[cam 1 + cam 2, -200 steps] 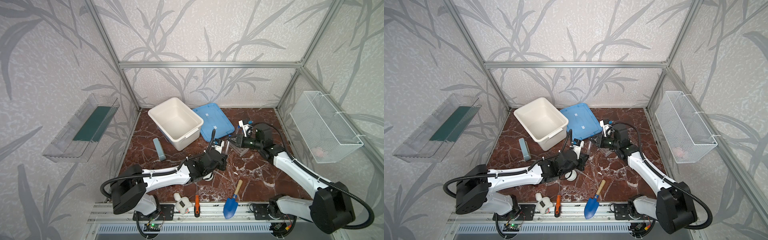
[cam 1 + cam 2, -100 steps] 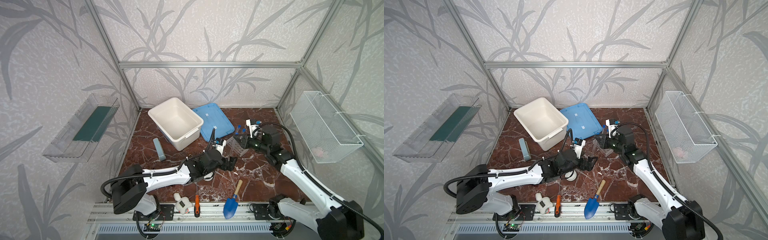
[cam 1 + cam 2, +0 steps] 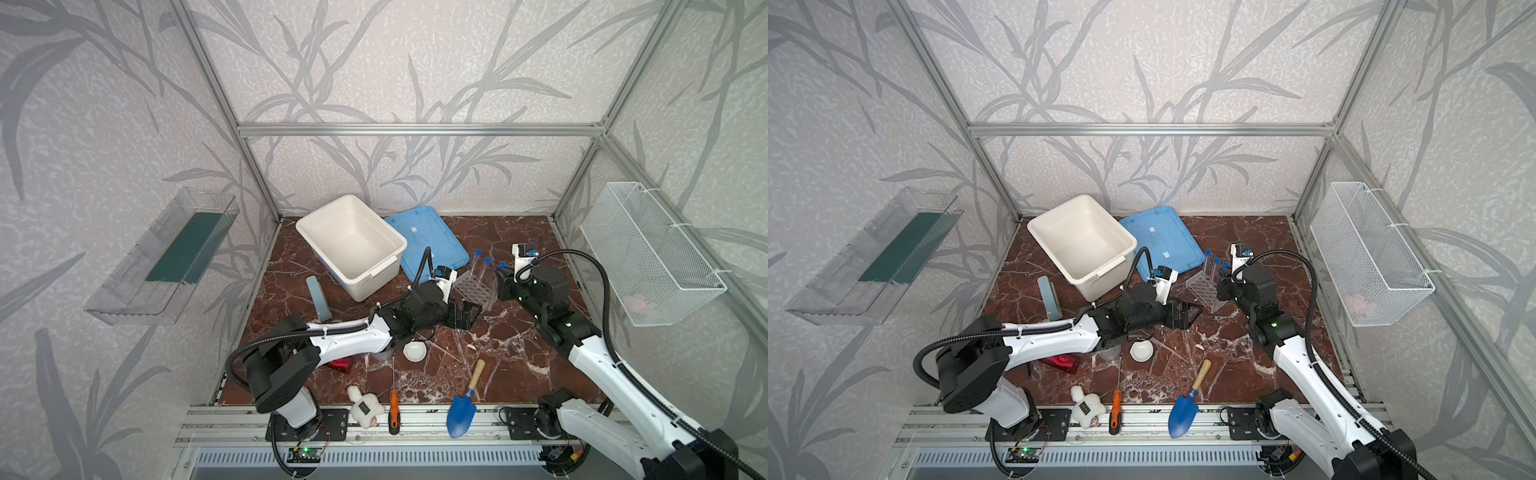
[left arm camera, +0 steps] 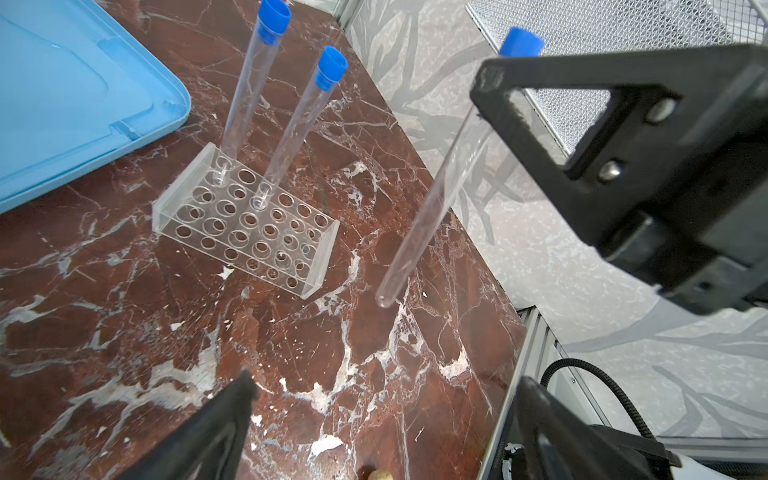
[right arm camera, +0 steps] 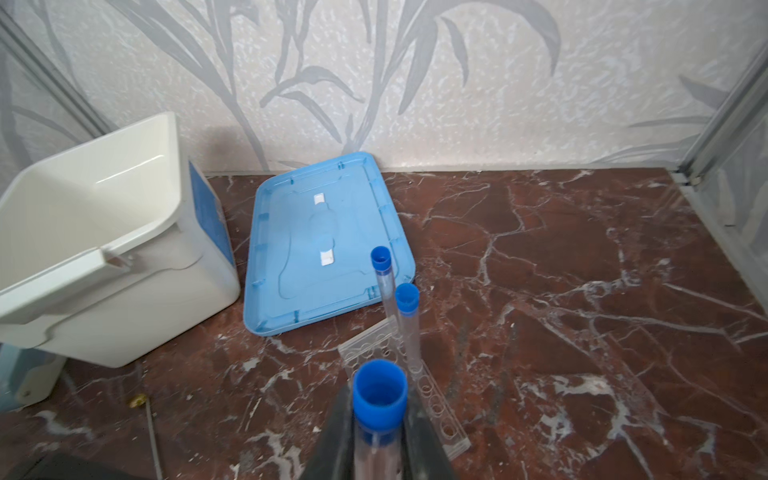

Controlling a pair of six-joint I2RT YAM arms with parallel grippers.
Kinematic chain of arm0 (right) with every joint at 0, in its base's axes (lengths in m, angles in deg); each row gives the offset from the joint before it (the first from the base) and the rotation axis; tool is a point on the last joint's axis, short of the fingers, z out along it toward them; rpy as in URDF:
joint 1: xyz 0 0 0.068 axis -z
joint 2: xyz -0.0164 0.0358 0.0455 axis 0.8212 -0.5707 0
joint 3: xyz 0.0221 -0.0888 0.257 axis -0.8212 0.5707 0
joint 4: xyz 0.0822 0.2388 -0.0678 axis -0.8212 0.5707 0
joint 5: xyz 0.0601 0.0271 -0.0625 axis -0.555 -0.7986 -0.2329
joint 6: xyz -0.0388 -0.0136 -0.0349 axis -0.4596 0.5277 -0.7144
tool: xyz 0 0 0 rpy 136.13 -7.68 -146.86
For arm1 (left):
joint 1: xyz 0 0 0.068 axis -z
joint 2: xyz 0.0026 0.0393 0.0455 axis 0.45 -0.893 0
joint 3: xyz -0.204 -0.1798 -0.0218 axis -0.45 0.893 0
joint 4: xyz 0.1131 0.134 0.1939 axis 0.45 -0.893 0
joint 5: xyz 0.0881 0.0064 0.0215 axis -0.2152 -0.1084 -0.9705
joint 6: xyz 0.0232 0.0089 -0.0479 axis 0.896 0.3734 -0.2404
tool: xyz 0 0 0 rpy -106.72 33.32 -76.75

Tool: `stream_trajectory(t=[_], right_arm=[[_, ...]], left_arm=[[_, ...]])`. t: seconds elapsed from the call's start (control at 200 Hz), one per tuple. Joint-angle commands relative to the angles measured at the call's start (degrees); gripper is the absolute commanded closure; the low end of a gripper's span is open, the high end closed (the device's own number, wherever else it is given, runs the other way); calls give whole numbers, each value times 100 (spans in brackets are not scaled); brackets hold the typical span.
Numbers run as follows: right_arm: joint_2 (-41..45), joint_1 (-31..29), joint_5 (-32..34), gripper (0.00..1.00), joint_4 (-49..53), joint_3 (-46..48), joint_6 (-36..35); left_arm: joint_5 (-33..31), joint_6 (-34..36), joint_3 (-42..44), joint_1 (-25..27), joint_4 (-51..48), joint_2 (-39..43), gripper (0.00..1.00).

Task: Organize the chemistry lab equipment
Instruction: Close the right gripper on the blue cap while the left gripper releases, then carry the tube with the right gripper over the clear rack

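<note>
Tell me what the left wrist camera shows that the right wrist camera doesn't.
Only the left wrist view shows the held test tube's whole length, its tip outside the clear rack, plus the wire basket and the left gripper's open jaws. Only the right wrist view shows the white bin. Both show the rack with two capped tubes standing in it, the blue lid, and the right gripper clamping that tube.

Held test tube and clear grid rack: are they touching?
Apart. The left wrist view shows marble between the held test tube and the clear grid rack.
</note>
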Motion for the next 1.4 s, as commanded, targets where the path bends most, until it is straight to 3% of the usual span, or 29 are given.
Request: stream_trajectory(t=[0.0, 0.15, 0.305, 0.66, 1.394], right_arm=[[-155, 7, 675, 80, -940, 177, -375], [-522, 7, 807, 80, -1627, 330, -383], [-908, 78, 836, 80, -2254, 450, -401], [-1590, 287, 582, 80, -3382, 668, -305], [-2190, 376, 679, 80, -3931, 776, -384]], left_arm=[[145, 86, -401, -26, -64, -139, 1], [95, 221, -793, -27, -424, -442, 1], [406, -51, -722, -171, 210, -693, 1], [383, 158, -1020, -211, -66, -1043, 1], [589, 89, -1170, -211, 24, -1426, 1]])
